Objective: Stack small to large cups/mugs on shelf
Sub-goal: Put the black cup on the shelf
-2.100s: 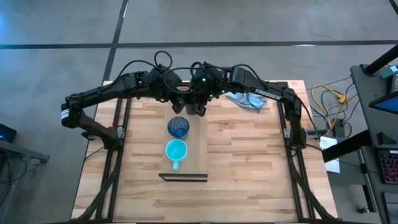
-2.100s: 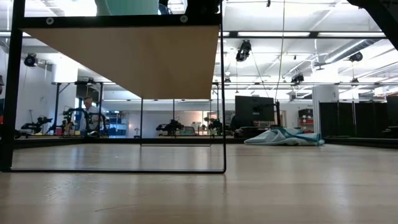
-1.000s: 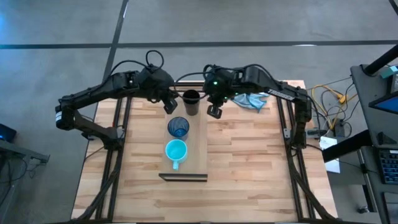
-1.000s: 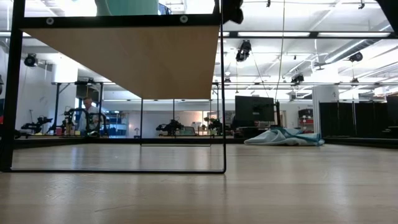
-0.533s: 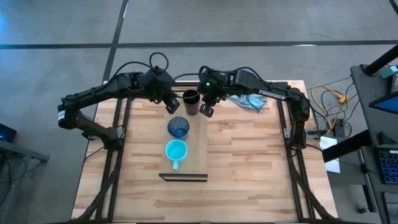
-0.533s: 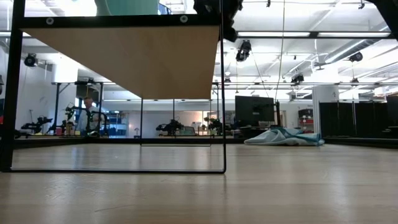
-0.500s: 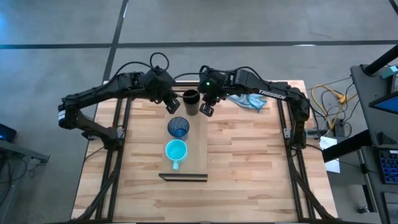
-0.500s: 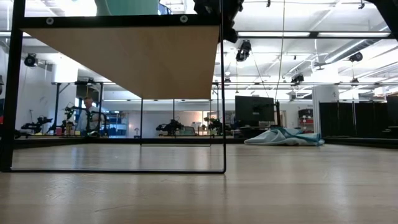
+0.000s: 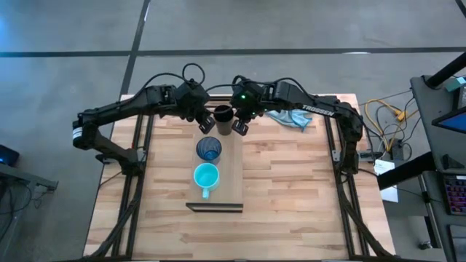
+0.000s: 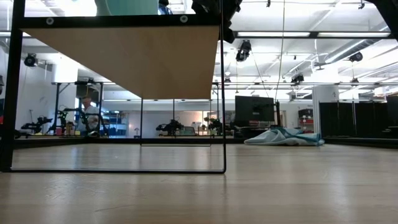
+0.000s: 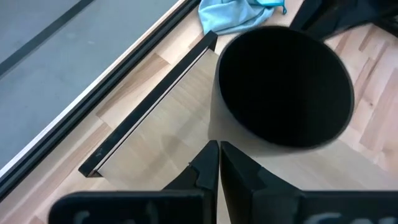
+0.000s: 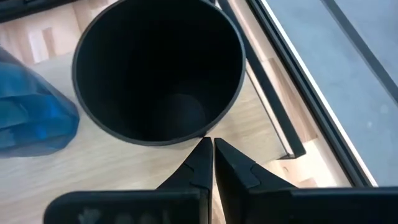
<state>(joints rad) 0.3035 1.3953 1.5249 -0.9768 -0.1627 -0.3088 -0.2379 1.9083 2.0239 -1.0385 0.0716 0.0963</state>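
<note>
Checking progress: all three cups stand on the shelf (image 9: 231, 175) in one row, so you are near the end of the task.
Black cup (image 9: 223, 119): upright at the far end of the shelf, between your two grippers; in the left wrist view it sits just ahead of the fingertips, mouth open to the camera.
Blue cup (image 9: 208, 149): next in the row, just beside the black cup and close in front of both grippers.
Turquoise mug (image 9: 206, 177): last in the row, farther from the grippers, handle pointing toward the near end of the shelf.
Left gripper (image 11: 218, 150): fingers pressed together, holding nothing; the tips rest just short of the black cup's wall.
Right gripper (image 12: 212, 147): fingers likewise closed on nothing, tips right at the black cup's rim on the opposite side from the left gripper.
Done, by my reading: every cup is placed and none is in a grip.
Left, by my reading: at most a nudge to true up the black cup in the line, then you pull both arms back.
Watch: with both closed grippers this close to the black cup, a careless retreat could tip it off the shelf end.
Cloth (image 9: 291, 116): lies on the tabletop beyond the right gripper, clear of the shelf.
</note>
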